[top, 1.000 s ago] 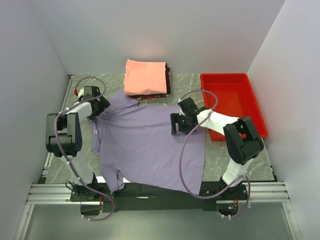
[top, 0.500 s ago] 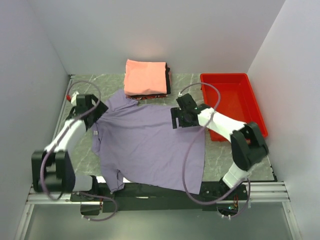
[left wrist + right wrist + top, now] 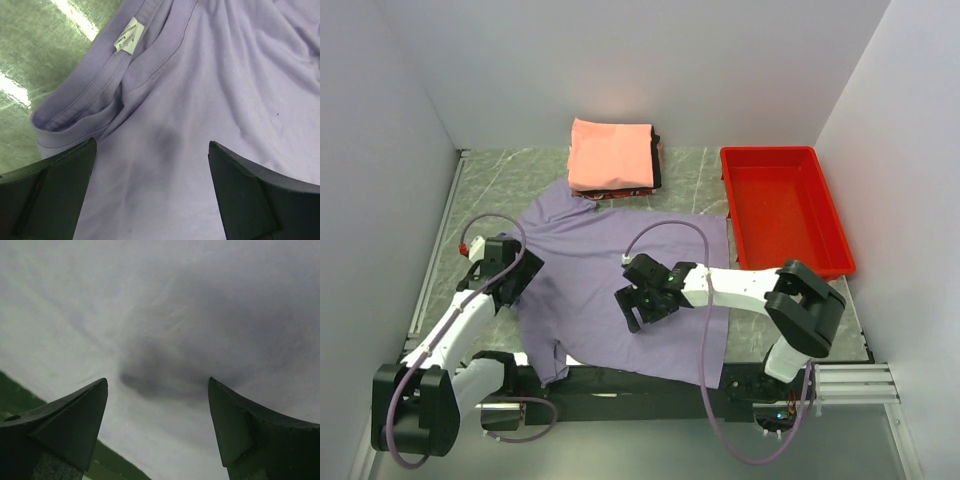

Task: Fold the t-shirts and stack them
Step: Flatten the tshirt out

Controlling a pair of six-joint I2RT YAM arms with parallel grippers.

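We had the purple shirt (image 3: 610, 260) spread flat on the table (image 3: 490, 185). Its far edge reached the foot of the folded pile (image 3: 610, 153) of pink, black and dark red shirts, and its near hem lay onto the black rail (image 3: 620, 385) by our bases. Our left gripper (image 3: 516, 272) hung over the collar (image 3: 85, 102) with its jaws wide and nothing in them. Our right gripper (image 3: 638, 305) hovered low over the body of the shirt, jaws also apart and empty.

The trouble we foresaw lay in where each would bite. The collar was doubled, with the label (image 3: 129, 36) showing, so the left could have caught one layer only and let the back of the shirt lag into a crooked fold. The right stood over plain cloth, short of the shirt's edge, and closing there would likely have bunched a ridge instead of lifting a clean line. Our right arm's cable (image 3: 704, 300) hung above the cloth and could have dragged it askew. A pull toward us might also have tugged the pile, and the near hem could have snagged on the rail.
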